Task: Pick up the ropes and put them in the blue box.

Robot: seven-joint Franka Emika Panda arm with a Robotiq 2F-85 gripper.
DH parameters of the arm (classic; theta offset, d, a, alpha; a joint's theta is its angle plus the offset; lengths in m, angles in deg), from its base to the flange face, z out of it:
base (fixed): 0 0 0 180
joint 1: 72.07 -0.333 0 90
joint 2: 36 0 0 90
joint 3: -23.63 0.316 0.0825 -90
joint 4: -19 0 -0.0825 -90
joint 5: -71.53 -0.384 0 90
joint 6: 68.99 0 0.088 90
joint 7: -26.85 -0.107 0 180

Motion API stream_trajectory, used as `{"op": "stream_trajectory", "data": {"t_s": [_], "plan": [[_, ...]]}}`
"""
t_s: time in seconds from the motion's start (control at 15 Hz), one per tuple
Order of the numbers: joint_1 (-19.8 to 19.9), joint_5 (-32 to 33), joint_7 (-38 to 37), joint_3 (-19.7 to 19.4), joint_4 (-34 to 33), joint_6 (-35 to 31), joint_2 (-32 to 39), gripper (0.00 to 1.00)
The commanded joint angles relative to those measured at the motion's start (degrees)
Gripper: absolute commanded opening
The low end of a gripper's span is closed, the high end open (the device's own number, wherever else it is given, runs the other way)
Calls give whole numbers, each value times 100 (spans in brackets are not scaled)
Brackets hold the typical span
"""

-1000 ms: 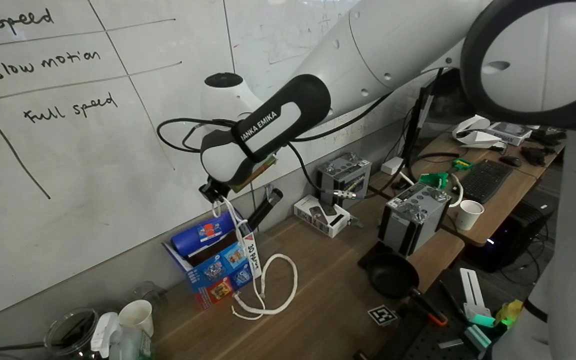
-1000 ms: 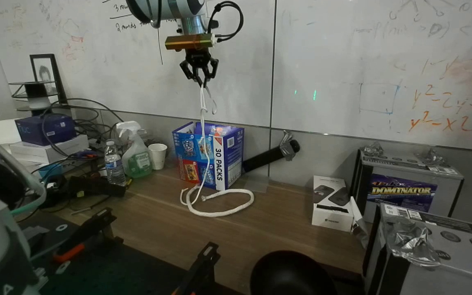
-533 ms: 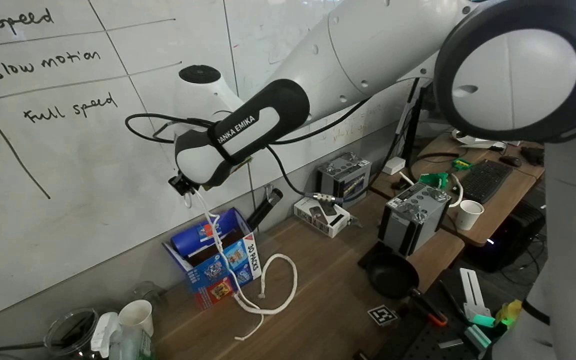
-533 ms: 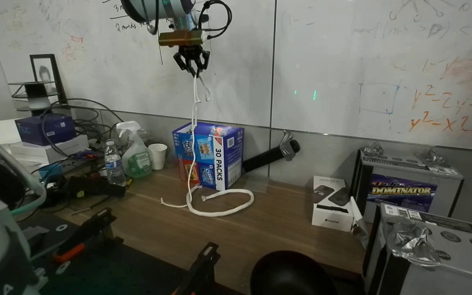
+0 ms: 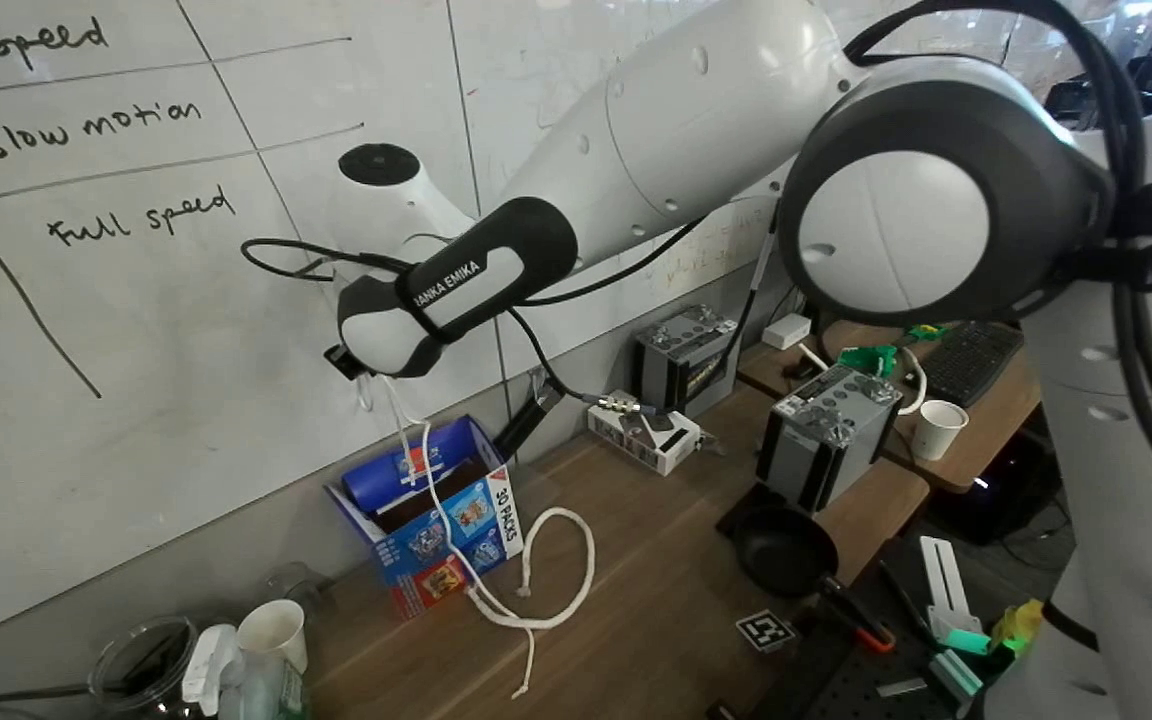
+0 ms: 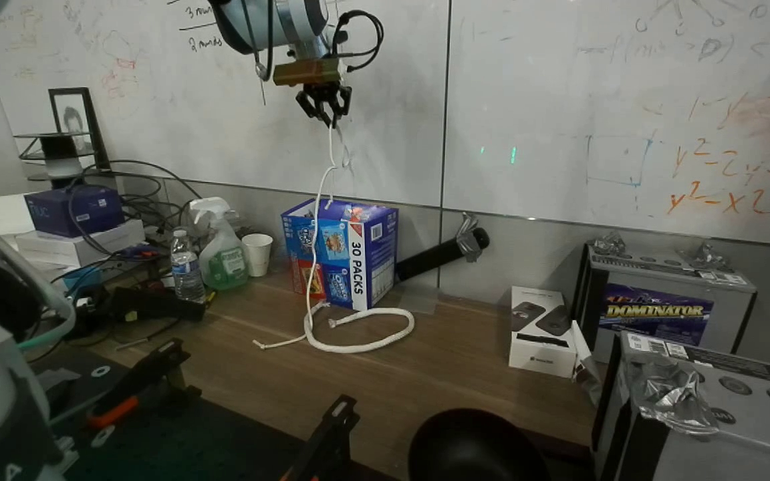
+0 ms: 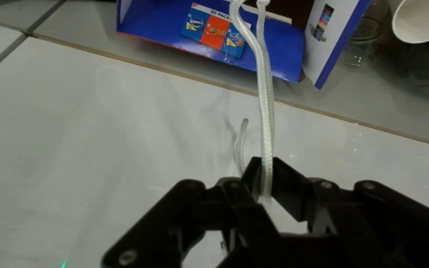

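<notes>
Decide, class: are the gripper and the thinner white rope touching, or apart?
Touching. The wrist view shows the thinner white rope pinched between the fingertips of the gripper; it hangs beneath in both exterior views.

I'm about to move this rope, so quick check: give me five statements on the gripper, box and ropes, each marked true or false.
1. The gripper is closed on a thin white rope. True.
2. The blue box is open at the top. True.
3. The gripper is down inside the blue box. False: it hangs higher than the box in both exterior views.
4. One end of the thin white rope lies on the table. True.
5. Every rope is in the blue box. False: a thick white rope lies on the table.
</notes>
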Motion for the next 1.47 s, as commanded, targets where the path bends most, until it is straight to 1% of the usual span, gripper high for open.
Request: {"op": "stream_trajectory", "data": {"t_s": [0.0, 0.27, 0.47, 0.8, 1.0, 1.4], "plan": [[52, -21, 80, -111, -447, -19, 491, 4], [185, -109, 202, -101, -446, 11, 766, 4], [330, -244, 386, 5, -398, 191, 780, 4], [485, -419, 704, 128, -182, 466, 544, 4], [632, -604, 988, 278, -123, 761, 402, 4], [788, -769, 1315, 412, -50, 1072, 189, 4]]}}
